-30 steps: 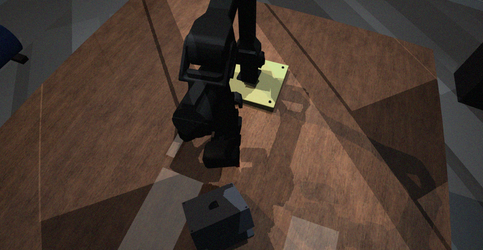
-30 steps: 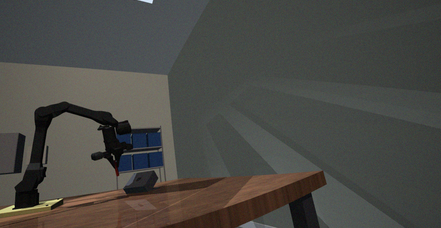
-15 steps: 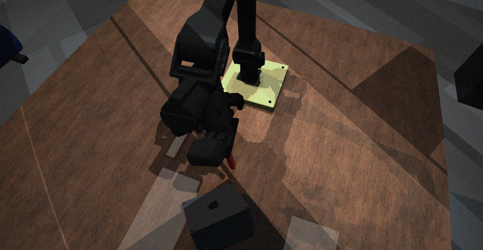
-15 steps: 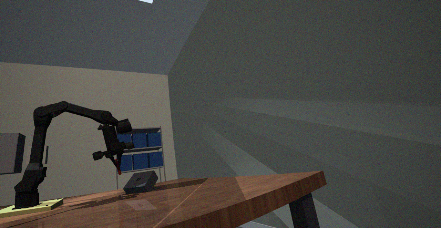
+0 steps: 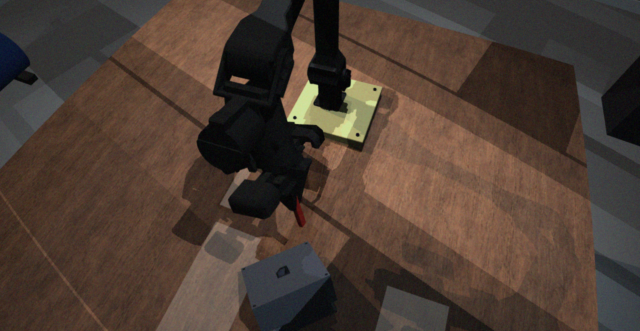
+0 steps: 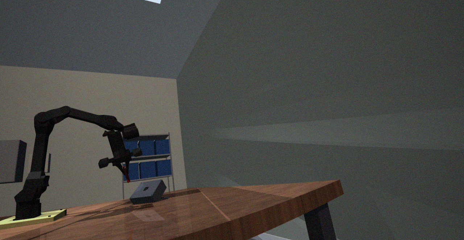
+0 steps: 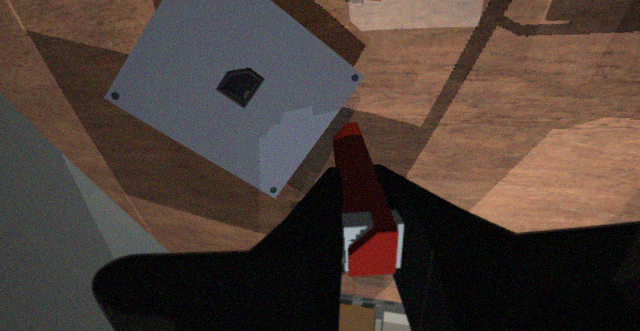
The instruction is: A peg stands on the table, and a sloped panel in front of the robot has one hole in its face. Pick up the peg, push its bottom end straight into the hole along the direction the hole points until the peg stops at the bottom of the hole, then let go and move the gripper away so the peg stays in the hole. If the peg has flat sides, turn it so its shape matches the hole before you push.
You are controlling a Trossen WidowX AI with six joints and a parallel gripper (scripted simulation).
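A red peg (image 5: 300,215) (image 6: 126,175) (image 7: 361,186) with flat sides is held between the fingers of my gripper (image 5: 297,203) (image 6: 125,170) (image 7: 354,177), which is shut on it. The peg is in the air, slightly tilted, with its bottom end pointing down towards the panel side. The grey-blue sloped panel (image 5: 293,262) (image 6: 141,193) (image 7: 190,46) stands in front of the arm. Its hole (image 5: 282,271) (image 6: 146,189) (image 7: 241,86) is dark and five-sided and is empty. In the wrist view the peg's bottom end shows right of and below the hole, apart from the panel.
The arm's base stands on a pale yellow plate (image 5: 369,105) (image 6: 55,217) on the wooden table (image 5: 447,172) (image 6: 259,202). Dark screw dots mark the panel's corners. Light patches and arm shadows cross the table. A shelf with blue bins (image 6: 148,169) stands behind, beyond the table.
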